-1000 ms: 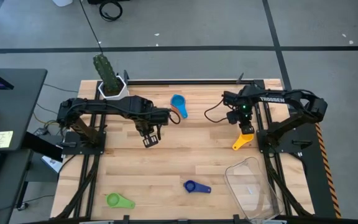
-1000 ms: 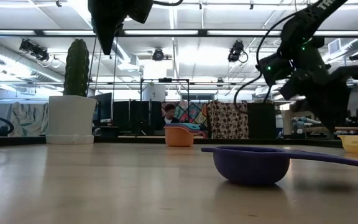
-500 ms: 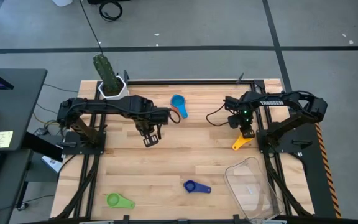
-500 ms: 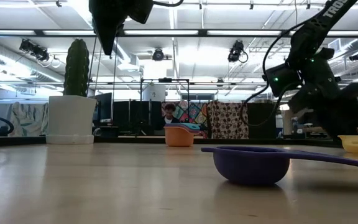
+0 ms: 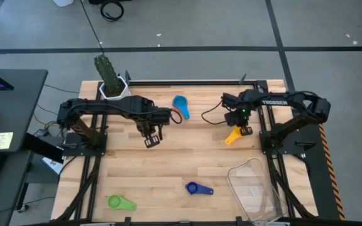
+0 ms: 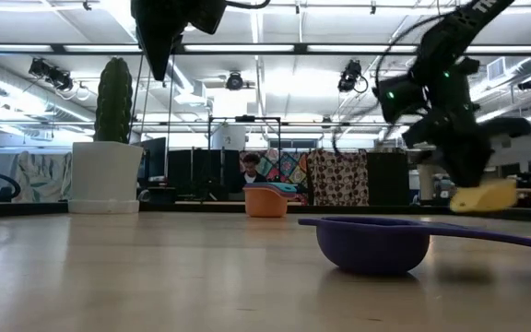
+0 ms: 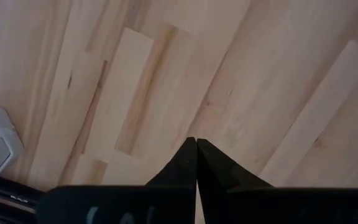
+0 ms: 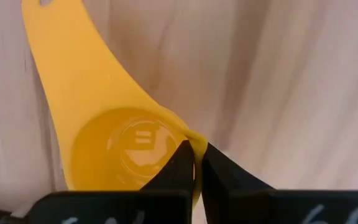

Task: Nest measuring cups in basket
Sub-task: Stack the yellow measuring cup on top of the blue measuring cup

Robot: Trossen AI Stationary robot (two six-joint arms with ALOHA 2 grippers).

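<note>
Room: open workshop with ceiling lights behind a pale wooden counter (image 5: 168,163), seen level in the low view.
Right end effector (image 5: 239,129): right of centre in the high view, fingers pressed on the rim of the yellow cup (image 8: 114,134); the wrist view shows the wall pinched between the two tips, handle pointing away.
Why held so: a rim pinch leaves the bowl hanging free, which should suit dropping it into the basket; in the low view the cup (image 6: 483,196) appears clear of the counter.
Basket (image 5: 254,188): lower right of the high view, clear, apparently holding no cups.
Left end effector (image 5: 152,139): centre left, raised over bare wood, fingertips pressed together on nothing; waiting.
Other cups: light blue cup (image 5: 180,103) touching an orange cup (image 5: 186,112) at upper centre; blue cup (image 5: 195,188) at lower centre; green cup (image 5: 118,202) at lower left.
Cactus pot (image 5: 114,90): upper left, not part of the job.
Writing: "TROSSEN" on the right arm (image 5: 275,100); embossed marks in the yellow bowl's floor, unreadable.
</note>
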